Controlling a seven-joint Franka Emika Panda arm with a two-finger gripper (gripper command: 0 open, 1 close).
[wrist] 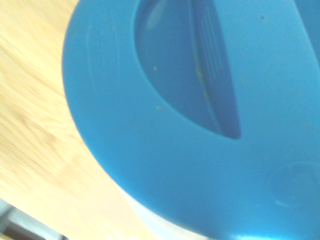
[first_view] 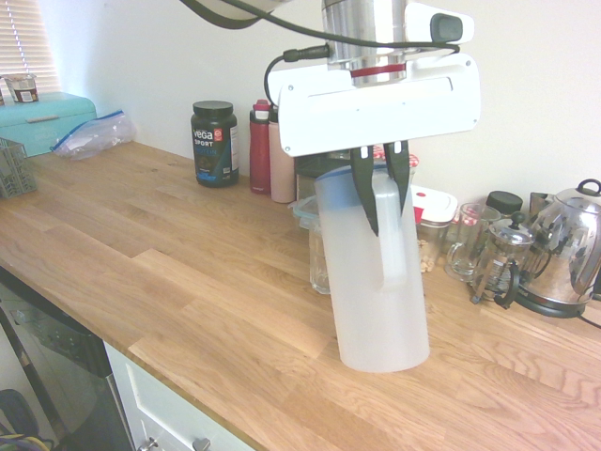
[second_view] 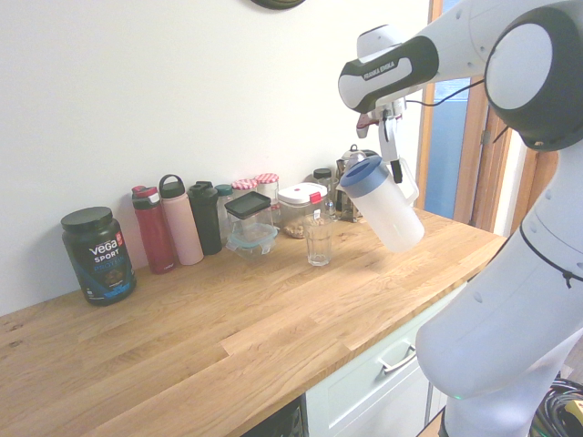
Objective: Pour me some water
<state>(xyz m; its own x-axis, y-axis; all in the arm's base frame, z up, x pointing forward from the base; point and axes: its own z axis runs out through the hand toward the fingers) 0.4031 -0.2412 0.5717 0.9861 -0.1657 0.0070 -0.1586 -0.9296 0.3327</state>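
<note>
The claw is closed on the handle of the jug, its two dark fingers straddling the upper end of the handle just under the blue lid. The jug hangs below the claw, clear of the wooden counter and tilted, with its lid end leaning toward the drinking glass, which stands on the counter beyond the lid and lower than it. The water cannot be seen through the frosted wall; its level is therefore unknown. Treat the jug as a light, stiff plastic shell whose weight depends on its fill and shifts as liquid moves toward the lid. The smooth body is probably slippery; the handle is the correct hold. The wrist view shows mostly the lid, close and blurred.
</note>
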